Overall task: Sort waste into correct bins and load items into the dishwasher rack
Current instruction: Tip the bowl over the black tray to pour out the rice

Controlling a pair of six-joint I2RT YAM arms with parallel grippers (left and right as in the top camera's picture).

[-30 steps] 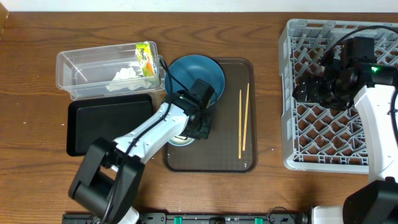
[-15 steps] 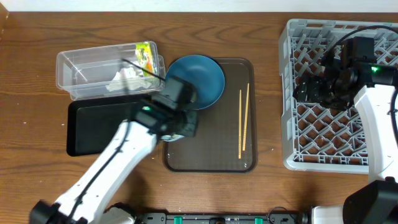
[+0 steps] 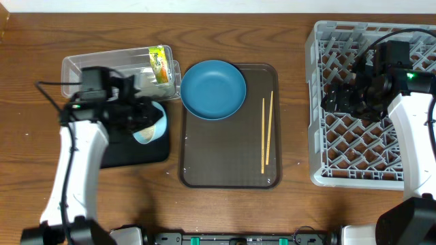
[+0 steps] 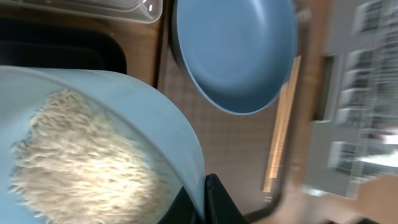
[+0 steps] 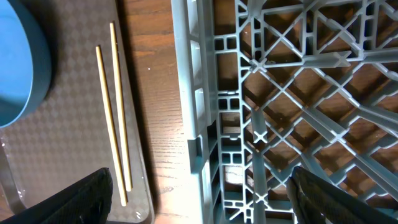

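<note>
No legible text, nos. or signs in any view. Wrapper (image 3: pixel 159 62) at right end of tub (image 3: pixel 75 64), seen overhead only, bears green-yellow print w/ orange patch, too small and blurred to read.

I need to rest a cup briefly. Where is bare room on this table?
Free: the brown tray, below the blue plate and left of the chopsticks; also the tabletop strip between that tray and the rack. Crowded: the left side, where the light-blue bowl hangs over the black tray beside the clear tub.
</note>
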